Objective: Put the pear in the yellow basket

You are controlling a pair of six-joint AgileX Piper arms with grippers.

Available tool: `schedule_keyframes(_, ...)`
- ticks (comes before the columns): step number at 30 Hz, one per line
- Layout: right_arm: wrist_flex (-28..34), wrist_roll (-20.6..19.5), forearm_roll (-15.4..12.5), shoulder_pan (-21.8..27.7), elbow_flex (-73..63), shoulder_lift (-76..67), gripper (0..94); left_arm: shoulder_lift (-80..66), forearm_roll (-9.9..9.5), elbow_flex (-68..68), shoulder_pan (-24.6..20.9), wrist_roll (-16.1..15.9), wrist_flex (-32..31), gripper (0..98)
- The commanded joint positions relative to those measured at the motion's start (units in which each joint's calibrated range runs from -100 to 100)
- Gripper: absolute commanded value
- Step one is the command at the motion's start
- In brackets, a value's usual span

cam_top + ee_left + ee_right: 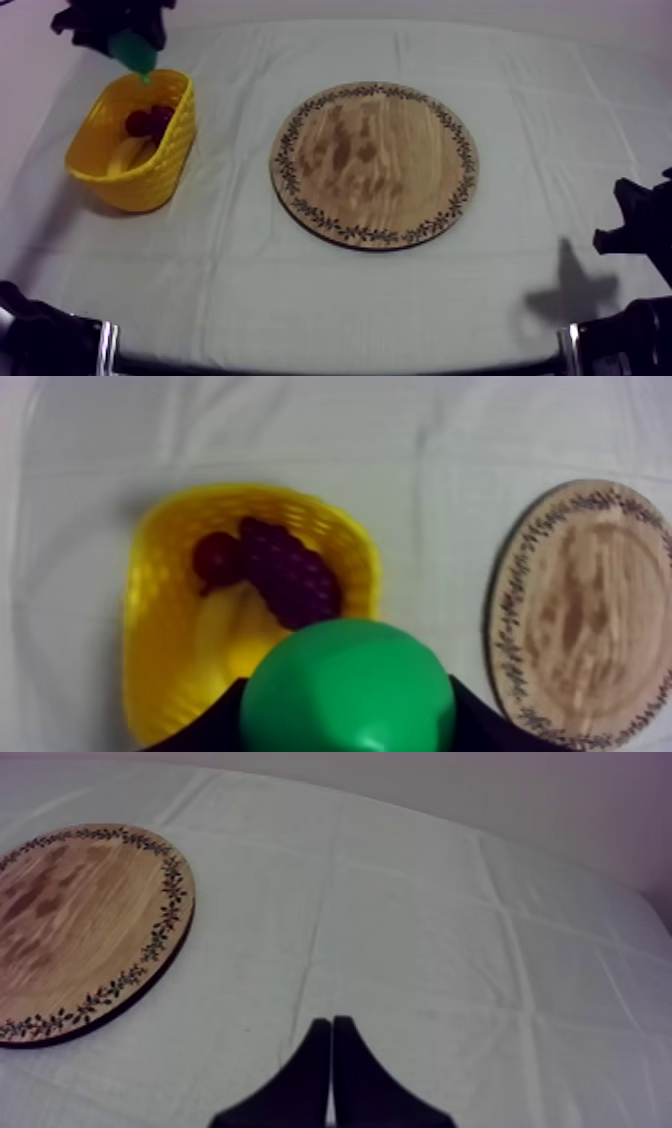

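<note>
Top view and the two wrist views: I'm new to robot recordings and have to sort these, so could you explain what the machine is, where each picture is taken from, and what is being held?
This is a robot with two arms, one at each side of a cloth-covered table. The top view looks down on the table from above. Each wrist view comes from a camera riding on one arm, so the black fingers close to the lens belong to that arm.

On the table lie a round wooden board and a yellow basket. The basket holds a bunch of grapes, a small red fruit and a banana.

The left gripper is shut on a green pear and hangs over the basket. The right gripper is shut on nothing, its fingers together as a narrow wedge, beside the board.
</note>
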Motion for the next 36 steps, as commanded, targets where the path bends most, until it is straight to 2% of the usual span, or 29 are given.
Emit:
schedule_keyframes(1,0.0,0.0,0.0,0.0,0.1,0.0,0.3,-1.6,-0.61,4.2,-2.5,-0.6,-2.0,48.9)
schedule_keyframes(10,0.0,0.0,0.0,0.0,0.1,0.0,0.3,-3.0,-1.98,17.0,-7.1,-1.4,-10.5,47.8)
schedule_keyframes(14,0.0,0.0,0.0,0.0,0.1,0.0,0.3,-2.4,-1.89,22.0,-8.3,-1.9,-14.3,47.3)
schedule_keyframes(29,0.0,0.0,0.0,0.0,0.1,0.0,0.3,-0.7,-0.66,27.9,-8.9,-3.3,-17.8,48.1)
schedule_keyframes(31,0.0,0.0,0.0,0.0,0.1,0.0,0.3,-0.6,-0.61,27.8,-8.8,-3.2,-17.8,51.9)
schedule_keyframes(36,0.0,0.0,0.0,0.0,0.1,0.0,0.3,-0.7,-0.77,26.5,-8.3,-0.7,-17.8,70.2)
